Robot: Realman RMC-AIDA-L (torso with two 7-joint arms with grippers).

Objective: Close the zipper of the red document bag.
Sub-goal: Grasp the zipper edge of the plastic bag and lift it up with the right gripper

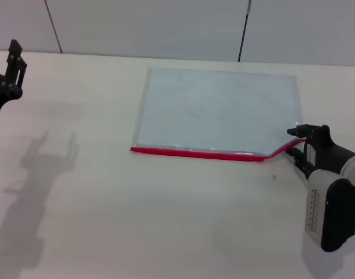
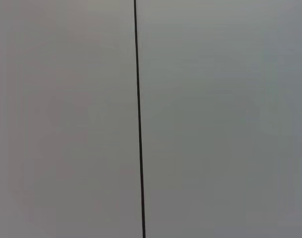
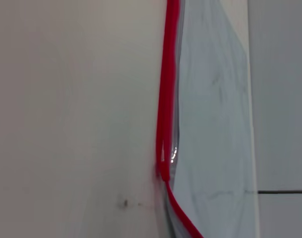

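Note:
The red document bag (image 1: 218,110) lies flat on the white table (image 1: 107,221), its pale blue-grey sheet also showing in the right wrist view (image 3: 210,124). The zipper (image 1: 195,153) runs as a red strip along the bag's near edge. At its right end the strip lifts and curves up into my right gripper (image 1: 295,142), which is part open. In the right wrist view the zipper (image 3: 166,89) shows a small knot, likely the slider (image 3: 163,170), where the strip bends. My left gripper (image 1: 14,58) hangs parked at the far left, away from the bag, its fingers apart.
A grey wall with dark seams (image 1: 242,29) stands behind the table. The left wrist view shows only that wall and one seam (image 2: 138,124). The left arm casts a shadow (image 1: 43,168) on the table's left side.

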